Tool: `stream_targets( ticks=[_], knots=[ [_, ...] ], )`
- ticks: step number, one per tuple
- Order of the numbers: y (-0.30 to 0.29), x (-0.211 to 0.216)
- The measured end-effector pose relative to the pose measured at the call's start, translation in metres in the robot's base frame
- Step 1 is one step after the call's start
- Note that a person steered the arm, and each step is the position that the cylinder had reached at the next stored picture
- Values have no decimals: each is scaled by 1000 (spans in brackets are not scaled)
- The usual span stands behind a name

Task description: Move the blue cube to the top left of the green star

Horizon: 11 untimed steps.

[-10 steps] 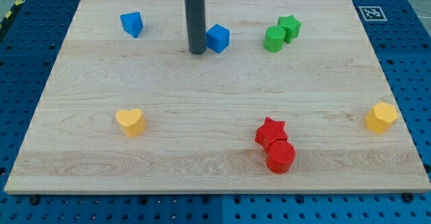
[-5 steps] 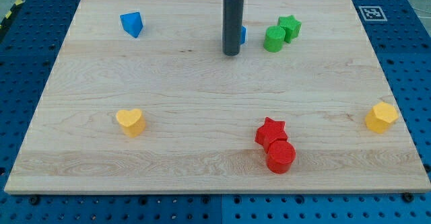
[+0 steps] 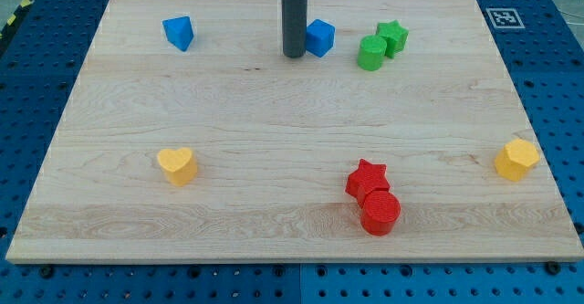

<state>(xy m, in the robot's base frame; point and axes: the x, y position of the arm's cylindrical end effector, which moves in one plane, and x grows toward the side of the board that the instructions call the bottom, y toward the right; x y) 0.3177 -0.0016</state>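
The blue cube (image 3: 320,37) sits near the view's top, left of the green pair. The green star (image 3: 393,37) lies to its right, touching a green cylinder (image 3: 371,54) at its lower left. My tip (image 3: 293,55) rests on the board just left of the blue cube, close beside its left face. The dark rod rises from the tip to the view's top edge.
A second blue block (image 3: 179,33) lies at the top left. A yellow heart (image 3: 177,165) is at the lower left. A red star (image 3: 367,178) touches a red cylinder (image 3: 380,213) at the bottom. A yellow block (image 3: 516,159) sits at the right edge of the wooden board (image 3: 274,140).
The blue cube has shifted right and slightly up, nearer the green blocks. My tip swung right in front of the cube, then came back to its left side.
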Motion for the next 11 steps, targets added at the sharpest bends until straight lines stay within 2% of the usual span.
stream_targets(
  ticks=[2,4,6,11],
  knots=[
    [53,-11],
    [53,-17],
    [67,8],
    [93,-6]
  ],
)
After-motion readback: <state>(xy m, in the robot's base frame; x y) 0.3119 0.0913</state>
